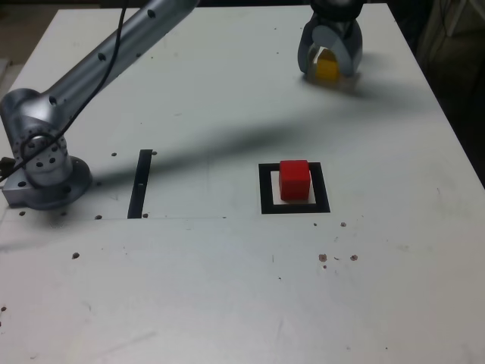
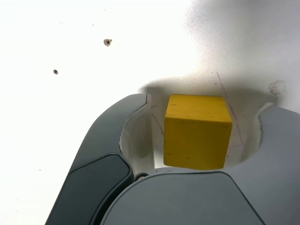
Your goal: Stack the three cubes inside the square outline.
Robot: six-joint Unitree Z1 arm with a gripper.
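Wrist view: yellow cube (image 2: 197,131) between claw (image 2: 201,140) jaws.

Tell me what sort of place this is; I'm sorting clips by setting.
Probably a robotics lab bench: a bare white table with the arm's base mounted on it, a taped black square outline, and small coloured test cubes.

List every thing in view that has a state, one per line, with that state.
red cube: resting inside the square outline, free.
yellow cube: on the table, between the jaws, gaps visible beside it.
square outline: flat, holds one cube.
gripper: down around the yellow cube, partly closed.
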